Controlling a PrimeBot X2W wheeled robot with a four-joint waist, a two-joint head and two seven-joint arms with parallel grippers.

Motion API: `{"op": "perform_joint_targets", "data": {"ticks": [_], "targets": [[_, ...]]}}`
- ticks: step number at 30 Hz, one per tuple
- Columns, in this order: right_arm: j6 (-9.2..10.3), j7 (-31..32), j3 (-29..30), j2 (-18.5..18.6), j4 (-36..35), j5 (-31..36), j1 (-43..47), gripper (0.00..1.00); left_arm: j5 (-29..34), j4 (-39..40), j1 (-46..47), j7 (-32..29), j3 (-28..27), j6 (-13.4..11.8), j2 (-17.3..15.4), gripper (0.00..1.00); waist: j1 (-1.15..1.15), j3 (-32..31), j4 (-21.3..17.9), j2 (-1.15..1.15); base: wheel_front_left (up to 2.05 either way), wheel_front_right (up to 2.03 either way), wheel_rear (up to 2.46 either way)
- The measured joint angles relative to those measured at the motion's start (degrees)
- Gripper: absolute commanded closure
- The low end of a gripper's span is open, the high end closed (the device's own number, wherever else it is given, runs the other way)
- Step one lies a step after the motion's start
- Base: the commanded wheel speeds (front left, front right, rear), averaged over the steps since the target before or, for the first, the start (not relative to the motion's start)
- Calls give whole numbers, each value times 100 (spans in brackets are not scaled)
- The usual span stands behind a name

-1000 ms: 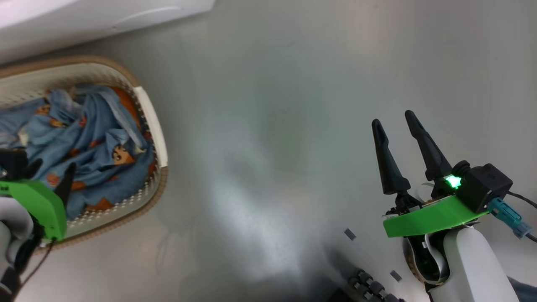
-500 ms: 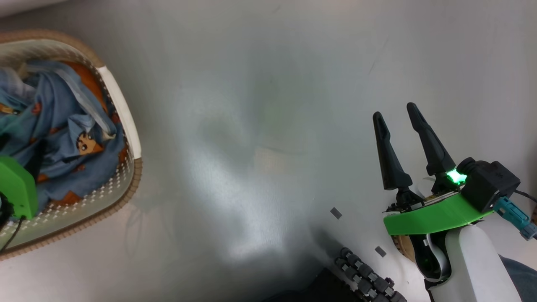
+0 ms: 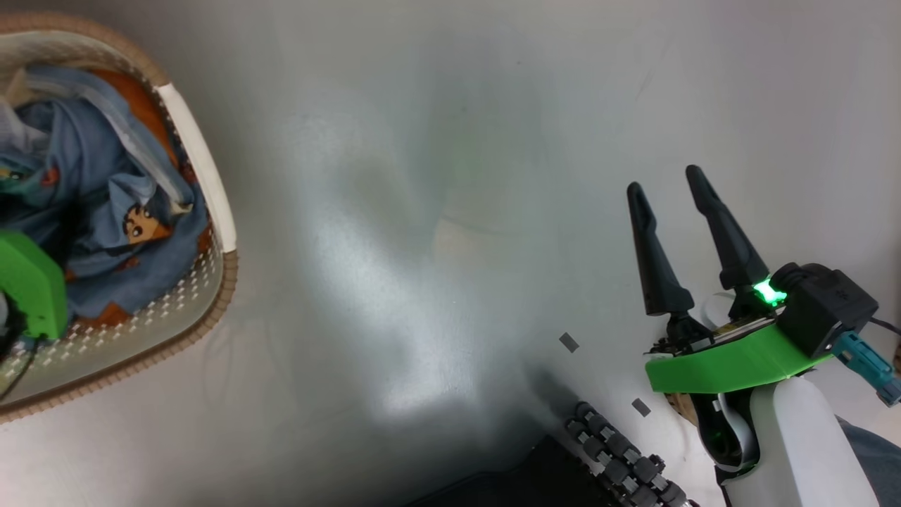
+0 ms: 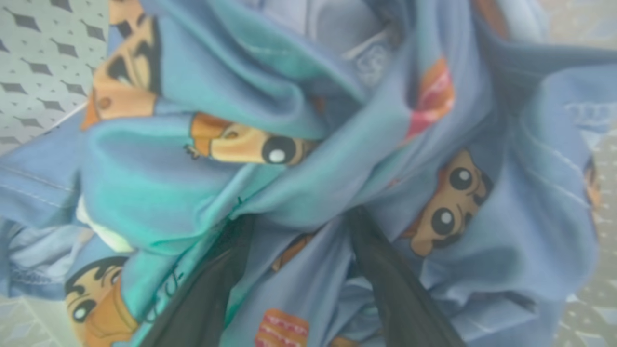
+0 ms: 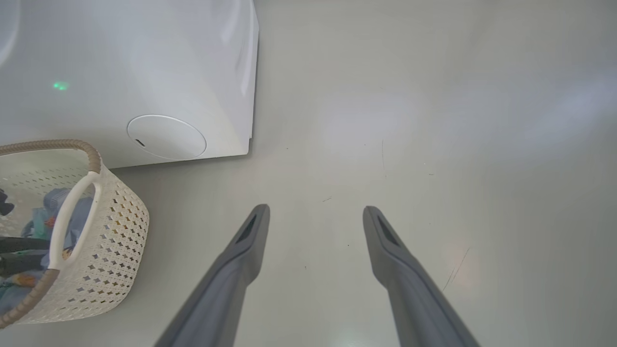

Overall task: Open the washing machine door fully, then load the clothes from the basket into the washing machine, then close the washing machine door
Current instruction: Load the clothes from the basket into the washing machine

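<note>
The basket [image 3: 227,282], cream with a brown rim, stands on the floor at the left of the head view. It holds the clothes [image 3: 105,176], light blue with cartoon prints. My left gripper [image 4: 299,217] is open and pushed down into the clothes [image 4: 289,120], with folds of fabric over its fingertips and between its fingers. Its green wrist mount [image 3: 32,282] sits over the basket. My right gripper [image 3: 664,179] hangs open and empty over bare floor, far right of the basket [image 5: 111,250]. The washing machine [image 5: 120,62] stands just behind the basket. The washing machine door is out of view.
Glossy grey floor [image 3: 422,246] stretches between the basket and my right arm. My dark wheeled base [image 3: 619,458] shows at the bottom edge, with small grey markers [image 3: 569,343] on the floor beside it. A round white cover [image 5: 166,137] sits low on the machine.
The head camera has swung, so the basket sits further left and the machine's edge has left the picture. My left gripper's fingers have sunk into the clothes. The right gripper has moved down a little.
</note>
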State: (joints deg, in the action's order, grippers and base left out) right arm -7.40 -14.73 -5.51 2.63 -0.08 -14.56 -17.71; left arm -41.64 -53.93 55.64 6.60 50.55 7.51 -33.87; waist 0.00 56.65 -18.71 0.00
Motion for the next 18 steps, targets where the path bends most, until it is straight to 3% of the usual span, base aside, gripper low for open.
{"op": "perform_joint_targets", "data": {"ticks": [1, 3, 5, 11, 18], "targets": [[0, 0, 29, 0, -13, 22, 2, 0, 1, -54, 26, 15, 57, 0, 46, 0, 0, 9, 17, 0, 0, 0, 0], [0, 0, 62, 0, -32, 40, 4, 0, 7, -182, 98, 111, 153, 0, 132, 53, 0, 28, 48, 0, 0, 0, 0], [0, 0, 76, 0, -46, 52, 6, 0, 16, -304, 172, 215, 245, 0, 211, 100, 0, 44, 77, 0, 0, 0, 0], [0, 0, 86, 0, -43, 89, 4, 0, 34, -534, 255, 430, 375, 0, 409, 100, 0, 49, 143, 0, 0, 0, 0], [0, 0, 142, 0, 65, 112, -24, 0, -409, -568, 303, 713, 202, 0, 555, 100, 0, -67, 241, 0, 0, 0, 0]]}}
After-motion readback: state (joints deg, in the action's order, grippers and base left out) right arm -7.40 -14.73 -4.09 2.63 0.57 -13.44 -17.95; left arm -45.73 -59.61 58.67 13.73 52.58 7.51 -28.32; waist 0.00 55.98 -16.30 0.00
